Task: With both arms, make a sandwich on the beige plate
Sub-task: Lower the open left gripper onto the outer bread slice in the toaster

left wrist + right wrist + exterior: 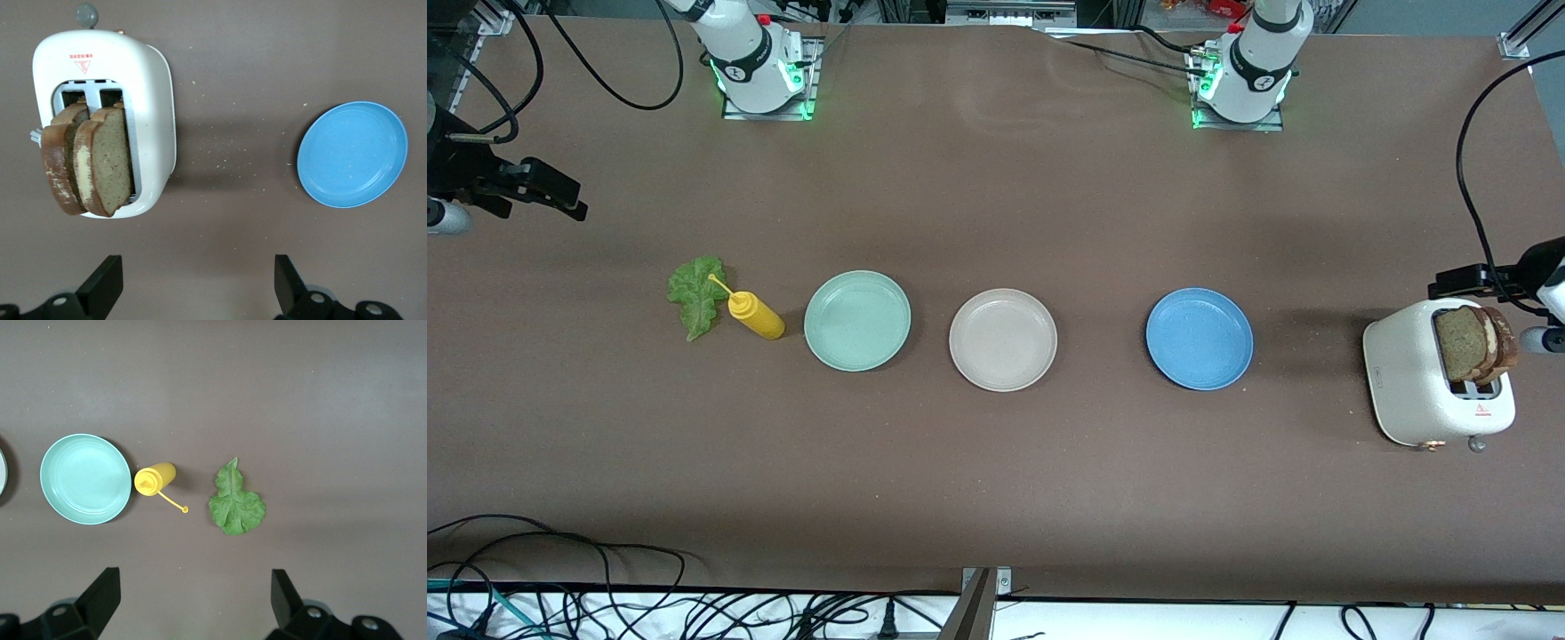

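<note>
Both claws wide and empty: left claw (193, 283) above table beside toaster (107, 120) holding upright bread slices (90, 160); right claw (190, 600) near lettuce leaf (235, 503); beige plate (1003, 340) bare.

The beige plate (1003, 340) sits empty and flat on the desk. Toward the left arm's end from the plate, two browned bread slices (1476, 342) stand upright in the toaster (1414, 391). Toward the right arm's end from it, a ruffled green lettuce leaf (696, 296) lies flat.
</note>
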`<state>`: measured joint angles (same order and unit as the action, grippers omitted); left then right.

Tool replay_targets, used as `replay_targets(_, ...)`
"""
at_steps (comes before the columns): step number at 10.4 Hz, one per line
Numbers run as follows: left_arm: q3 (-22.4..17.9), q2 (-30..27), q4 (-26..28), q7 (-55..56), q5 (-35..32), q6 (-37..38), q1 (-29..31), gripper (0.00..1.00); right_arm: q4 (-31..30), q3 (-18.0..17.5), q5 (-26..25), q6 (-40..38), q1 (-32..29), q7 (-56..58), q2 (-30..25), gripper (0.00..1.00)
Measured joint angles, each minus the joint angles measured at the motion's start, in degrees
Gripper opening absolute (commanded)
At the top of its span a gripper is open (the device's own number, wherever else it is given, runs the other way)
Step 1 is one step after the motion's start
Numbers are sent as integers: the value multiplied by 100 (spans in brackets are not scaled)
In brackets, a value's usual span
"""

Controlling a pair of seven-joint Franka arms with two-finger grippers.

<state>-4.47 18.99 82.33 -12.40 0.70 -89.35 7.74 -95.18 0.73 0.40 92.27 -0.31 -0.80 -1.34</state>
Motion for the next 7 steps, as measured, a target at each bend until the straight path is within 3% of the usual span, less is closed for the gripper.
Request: replay_targets(7,10,573,5,-608,0,-882,434,100,0,5,0,-2,0,0,0,100)
